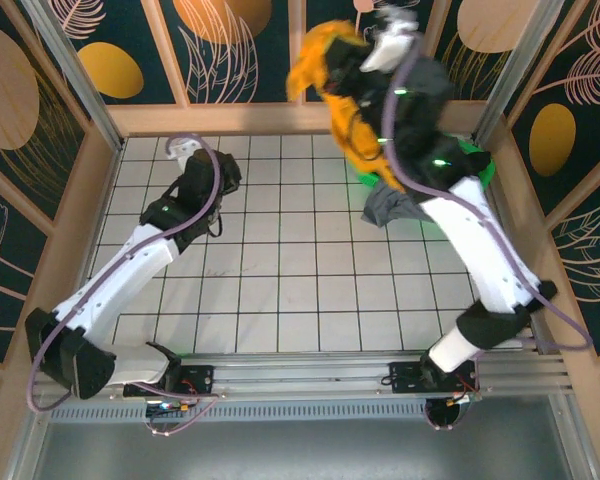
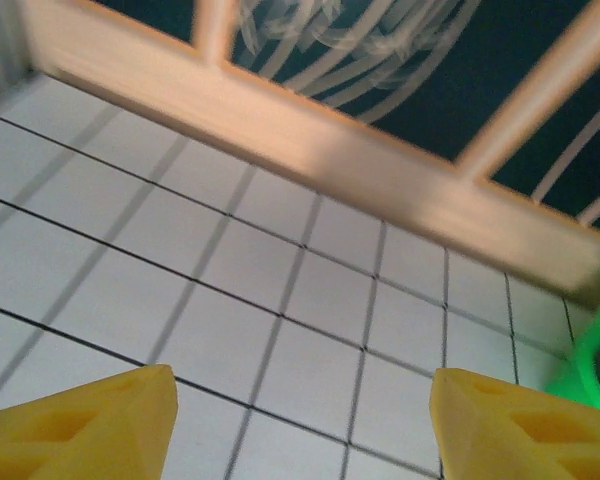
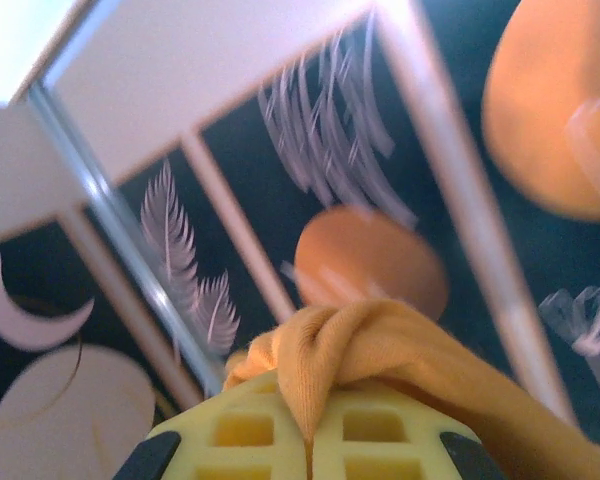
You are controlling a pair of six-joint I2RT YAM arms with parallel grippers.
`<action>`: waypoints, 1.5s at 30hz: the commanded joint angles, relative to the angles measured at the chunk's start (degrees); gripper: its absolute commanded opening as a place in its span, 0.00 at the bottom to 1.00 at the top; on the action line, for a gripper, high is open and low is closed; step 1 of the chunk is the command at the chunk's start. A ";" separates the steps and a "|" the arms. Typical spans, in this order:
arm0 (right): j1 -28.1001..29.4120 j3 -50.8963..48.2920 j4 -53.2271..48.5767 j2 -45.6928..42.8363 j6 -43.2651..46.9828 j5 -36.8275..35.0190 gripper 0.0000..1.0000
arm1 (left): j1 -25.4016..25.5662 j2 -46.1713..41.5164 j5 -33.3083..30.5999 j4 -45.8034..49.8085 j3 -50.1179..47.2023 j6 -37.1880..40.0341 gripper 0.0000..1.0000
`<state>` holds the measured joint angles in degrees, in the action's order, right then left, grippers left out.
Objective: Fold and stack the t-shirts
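Surface: white tiles with thin dark lines (image 1: 280, 260), closed in by a wooden frame (image 1: 230, 118).
Background: dark panels (image 1: 80, 40) with pale leaf drawings and orange ovals stand behind the frame.
Left arm: it (image 1: 130, 265) reaches out well above the far left part of the surface.
Left pincer: in the top view it (image 1: 188, 150) is near the far rail; in its own wrist view (image 2: 302, 400) the two yellow fingers (image 2: 100, 420) stand well apart, with bare tiles between them and no cloth.
Right arm: it (image 1: 480, 250) is raised steeply at the far right, above the basket.
Right pincer: it (image 1: 385, 40) is high, in front of the back panels; in its wrist view (image 3: 310, 410) the yellow fingers are pressed together on a bunch of orange cloth.
Mustard-orange t-shirt: it (image 1: 325, 70) hangs crumpled from the right pincer, fully off the surface; in the right wrist view a knot of it (image 3: 380, 340) comes out between the fingers.
Grey t-shirt: it (image 1: 388, 207) lies crumpled at the near left rim of the basket, partly on the tiles.
Green basket: it (image 1: 477, 165) sits at the far right of the surface, mostly hidden by the right arm; its bright edge (image 2: 585, 360) shows in the left wrist view.
Dark patches in the hanging cloth: I cannot tell if they are another shirt or part of the arm.
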<state>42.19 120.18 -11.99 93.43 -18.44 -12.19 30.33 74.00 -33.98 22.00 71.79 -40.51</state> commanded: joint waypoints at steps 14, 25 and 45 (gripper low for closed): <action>2.86 -9.23 -15.06 21.04 -9.50 21.73 0.69 | -0.43 -16.25 -10.64 13.73 -7.34 -6.65 0.70; -0.06 -54.21 -13.19 3.42 -14.65 16.68 0.59 | -10.16 0.25 22.44 8.81 -15.71 -9.82 0.78; 0.44 -56.21 -10.95 11.76 -17.86 20.19 0.59 | -10.19 20.57 30.07 -1.08 -11.85 -8.86 0.36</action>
<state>42.87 62.33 -23.81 103.26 -35.14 7.29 20.29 93.93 -2.94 22.26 58.35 -49.21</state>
